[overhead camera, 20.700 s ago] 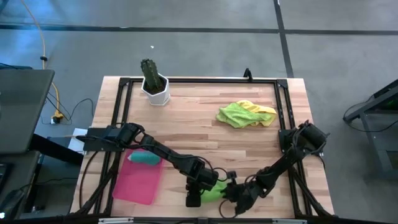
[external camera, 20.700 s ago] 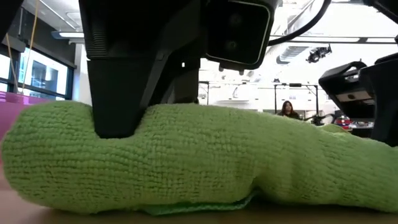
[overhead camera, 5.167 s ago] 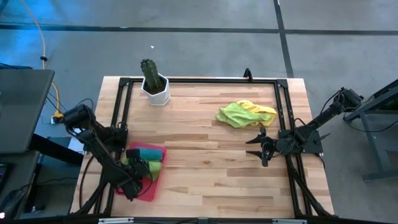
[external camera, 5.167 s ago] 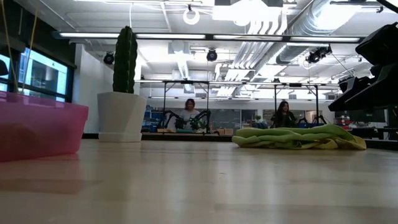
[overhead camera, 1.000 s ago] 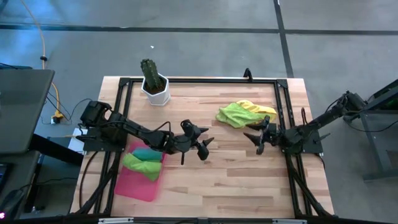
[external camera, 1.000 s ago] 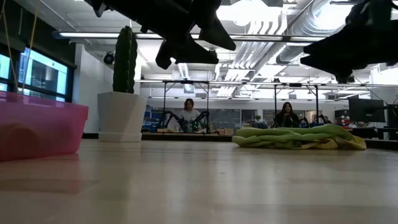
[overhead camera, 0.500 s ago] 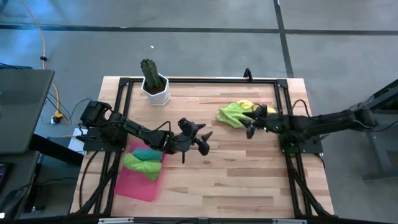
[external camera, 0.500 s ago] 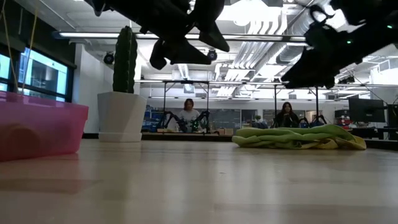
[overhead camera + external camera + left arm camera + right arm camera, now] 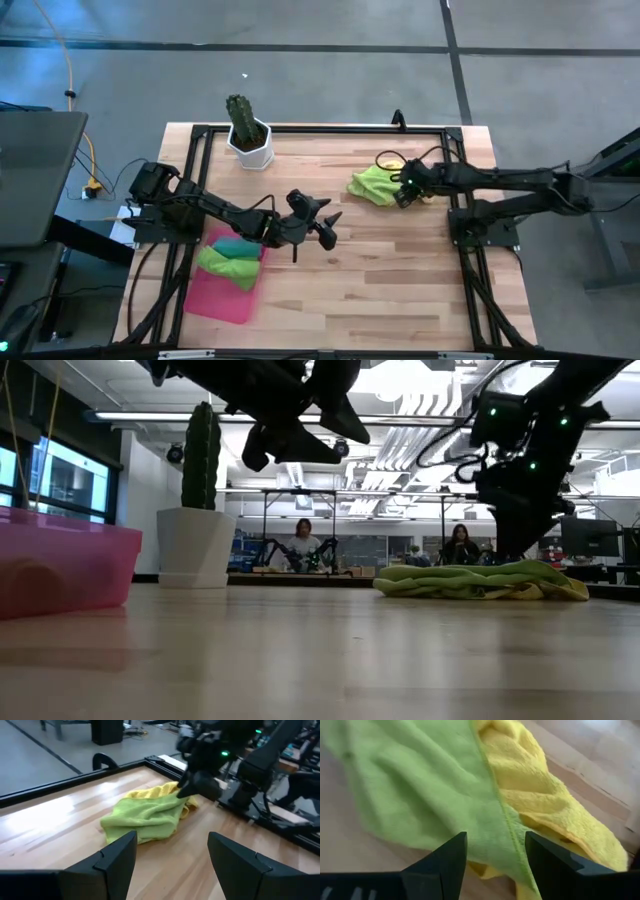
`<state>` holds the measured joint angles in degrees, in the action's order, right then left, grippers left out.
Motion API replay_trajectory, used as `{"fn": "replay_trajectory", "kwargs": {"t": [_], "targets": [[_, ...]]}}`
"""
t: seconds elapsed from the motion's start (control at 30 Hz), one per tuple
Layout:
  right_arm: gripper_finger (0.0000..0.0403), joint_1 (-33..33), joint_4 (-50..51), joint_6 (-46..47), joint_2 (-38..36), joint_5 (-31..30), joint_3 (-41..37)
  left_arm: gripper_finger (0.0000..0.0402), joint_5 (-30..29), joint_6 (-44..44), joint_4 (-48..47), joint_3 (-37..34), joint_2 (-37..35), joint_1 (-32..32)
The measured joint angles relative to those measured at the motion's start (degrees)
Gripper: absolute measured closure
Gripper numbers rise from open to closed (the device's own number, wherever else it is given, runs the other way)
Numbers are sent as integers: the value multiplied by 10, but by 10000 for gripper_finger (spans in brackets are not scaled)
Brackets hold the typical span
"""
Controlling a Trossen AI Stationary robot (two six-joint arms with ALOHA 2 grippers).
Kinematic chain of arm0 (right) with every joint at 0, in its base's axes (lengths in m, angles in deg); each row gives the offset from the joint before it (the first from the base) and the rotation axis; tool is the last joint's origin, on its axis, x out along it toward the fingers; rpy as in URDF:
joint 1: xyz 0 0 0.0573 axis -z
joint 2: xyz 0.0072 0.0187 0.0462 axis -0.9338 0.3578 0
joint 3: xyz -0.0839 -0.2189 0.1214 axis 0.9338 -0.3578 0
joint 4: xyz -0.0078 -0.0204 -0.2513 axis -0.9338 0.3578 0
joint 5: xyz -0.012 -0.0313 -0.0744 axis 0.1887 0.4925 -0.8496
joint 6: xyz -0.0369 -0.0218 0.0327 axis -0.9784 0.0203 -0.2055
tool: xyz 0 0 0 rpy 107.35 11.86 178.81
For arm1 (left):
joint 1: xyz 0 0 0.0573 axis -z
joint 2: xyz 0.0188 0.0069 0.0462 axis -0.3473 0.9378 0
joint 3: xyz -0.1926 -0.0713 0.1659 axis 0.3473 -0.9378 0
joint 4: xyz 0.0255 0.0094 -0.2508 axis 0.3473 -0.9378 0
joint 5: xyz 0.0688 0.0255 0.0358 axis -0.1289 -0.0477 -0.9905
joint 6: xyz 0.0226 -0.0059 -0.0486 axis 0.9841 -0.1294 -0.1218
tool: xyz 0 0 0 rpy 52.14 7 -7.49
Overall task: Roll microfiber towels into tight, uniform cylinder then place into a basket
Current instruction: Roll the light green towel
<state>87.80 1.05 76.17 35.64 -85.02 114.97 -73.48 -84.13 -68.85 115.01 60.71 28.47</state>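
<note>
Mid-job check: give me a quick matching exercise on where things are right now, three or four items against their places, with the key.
Things:
1. left gripper
2. right gripper
3. rolled green towel
4. cactus pot

Places:
A. in the pink basket
B. at the table's far left corner
C. open, over the loose lime green towel and yellow towel
D. open, above bare wood mid-table

Pairs: 1-D, 2-C, 3-A, 4-B
</note>
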Motion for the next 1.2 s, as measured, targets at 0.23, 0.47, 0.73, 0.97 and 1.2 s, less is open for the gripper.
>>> {"fn": "replay_trajectory", "kwargs": {"t": [0.23,0.47,0.73,0.97,1.2], "targets": [[210,38,7,-22,37,11,1,167,54,4,0,0,0,1],[210,51,13,-69,41,104,1,167,92,4,0,0,0,1],[275,51,13,-106,41,111,1,167,95,5,-1,0,0,1],[394,50,12,-164,41,118,1,167,95,5,-2,0,0,1],[400,30,-4,-182,8,122,12,167,93,21,-2,0,0,1]]}}
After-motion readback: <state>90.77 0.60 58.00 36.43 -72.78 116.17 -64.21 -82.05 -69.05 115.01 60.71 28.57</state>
